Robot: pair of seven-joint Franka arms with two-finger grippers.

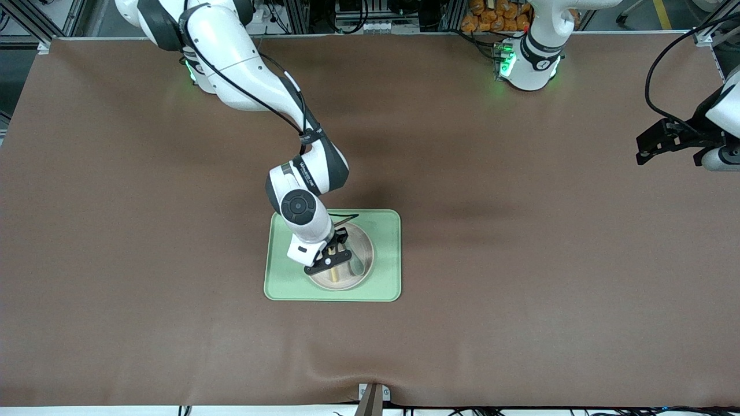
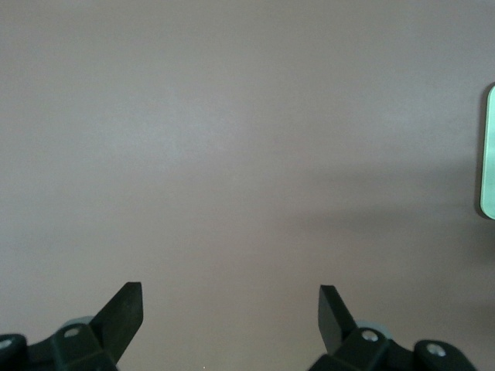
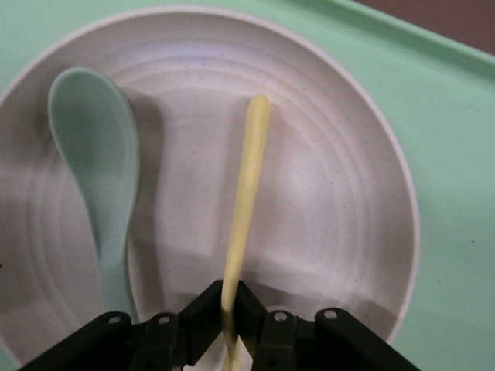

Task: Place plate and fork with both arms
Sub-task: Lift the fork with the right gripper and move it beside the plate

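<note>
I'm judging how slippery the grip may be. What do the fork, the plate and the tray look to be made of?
The fork: likely plastic, pale yellow, smooth with a slight sheen. The right gripper is shut on it.
The plate: matte beige, faintly speckled with ringed ridges; plastic or melamine, hard to say.
The tray: light green, even satin surface; probably silicone or soft plastic.

Plate on tray, fork and spoon in plate

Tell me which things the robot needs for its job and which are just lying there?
For the job:
- plate, on the tray
- fork, on the plate, pinched by the right gripper
- left gripper, open, waiting over bare table
- green tray, under the plate

Just lying about:
- spoon, on the plate beside the fork
</note>
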